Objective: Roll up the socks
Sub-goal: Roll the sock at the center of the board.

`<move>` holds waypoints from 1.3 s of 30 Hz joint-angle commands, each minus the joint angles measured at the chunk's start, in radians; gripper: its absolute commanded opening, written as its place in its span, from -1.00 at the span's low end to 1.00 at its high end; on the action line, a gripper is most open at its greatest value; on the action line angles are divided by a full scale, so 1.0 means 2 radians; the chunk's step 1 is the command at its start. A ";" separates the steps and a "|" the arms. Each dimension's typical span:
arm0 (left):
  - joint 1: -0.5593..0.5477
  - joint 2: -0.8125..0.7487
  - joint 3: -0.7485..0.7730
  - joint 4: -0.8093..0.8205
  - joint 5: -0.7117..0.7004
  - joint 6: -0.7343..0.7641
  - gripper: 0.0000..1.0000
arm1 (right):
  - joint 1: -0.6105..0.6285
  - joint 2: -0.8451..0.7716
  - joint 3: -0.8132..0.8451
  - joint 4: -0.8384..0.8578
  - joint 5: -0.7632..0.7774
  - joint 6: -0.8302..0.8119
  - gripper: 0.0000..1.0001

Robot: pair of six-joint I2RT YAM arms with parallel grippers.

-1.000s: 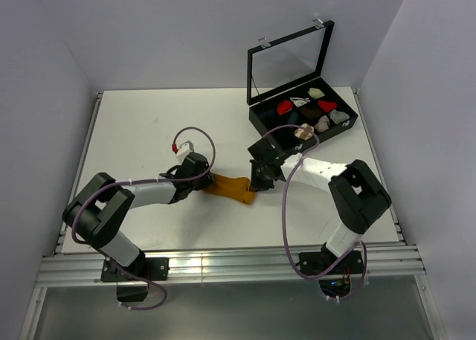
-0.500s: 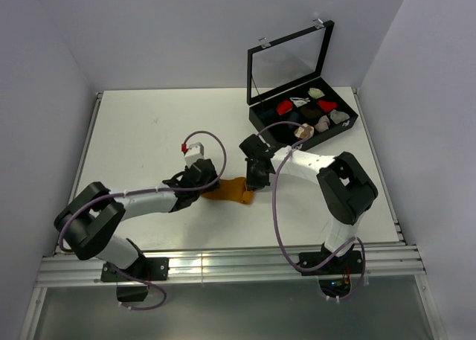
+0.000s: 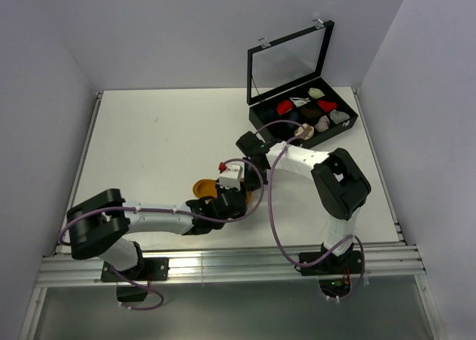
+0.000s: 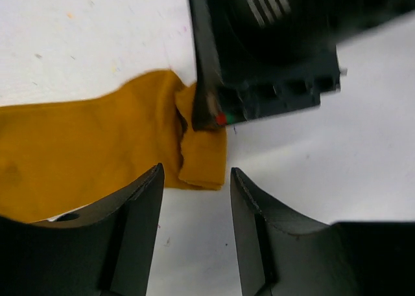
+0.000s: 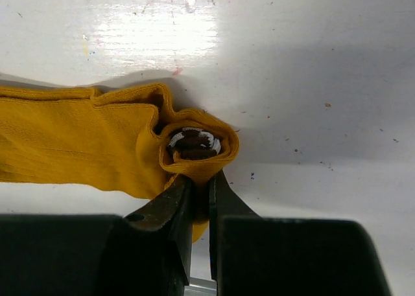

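The mustard sock [image 5: 78, 140] lies flat on the counter [image 3: 149, 132] near the middle, between the two arms. One end is curled into a small tight roll [image 5: 194, 144] with a dark, white-striped core showing at its centre.

The right end effector [image 5: 209, 179] is nearly closed and pinches the wall of that roll from below. This grip probably keeps the curl from springing open while the rest of the sock trails off flat to the side.

The left end effector [image 4: 194, 173] hangs low over the same end. Its fingers are about half apart with nothing between them, and the folded sock edge sits just ahead of the gap. From there it looks ready to tuck or take over the roll.

A brown striped sock may be wrapped inside, but the views are too tight to tell.

The two end effectors crowd each other. In the left wrist view the right one's black body fills the space just beyond the sock end, so any closing move has little room.

Well off toward the far right corner stands a black case [image 3: 256, 120] with its lid up. It holds small sock bundles [image 3: 283, 107] and is out of the way. The right arm's purple cable [image 3: 279, 206] loops near the work but does not touch the sock.
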 commanded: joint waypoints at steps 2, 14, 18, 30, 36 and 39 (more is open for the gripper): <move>-0.024 0.049 0.033 0.029 -0.026 0.025 0.01 | 0.005 0.018 0.010 -0.027 -0.011 0.000 -0.77; -0.028 0.124 0.075 0.010 -0.039 0.011 -0.20 | 0.005 0.015 0.002 -0.021 -0.027 0.001 -0.72; -0.024 0.143 0.087 -0.040 -0.051 -0.035 -0.37 | 0.004 0.013 -0.002 -0.015 -0.035 0.004 -0.70; -0.001 0.123 0.051 -0.114 -0.057 -0.139 -0.42 | 0.000 -0.020 -0.027 0.023 -0.081 0.014 -0.28; 0.016 0.088 0.002 -0.100 -0.016 -0.176 -0.50 | -0.011 -0.076 -0.049 0.078 -0.110 0.036 0.05; 0.028 0.066 -0.025 -0.074 0.012 -0.193 -0.53 | -0.014 -0.111 -0.075 0.118 -0.110 0.044 0.07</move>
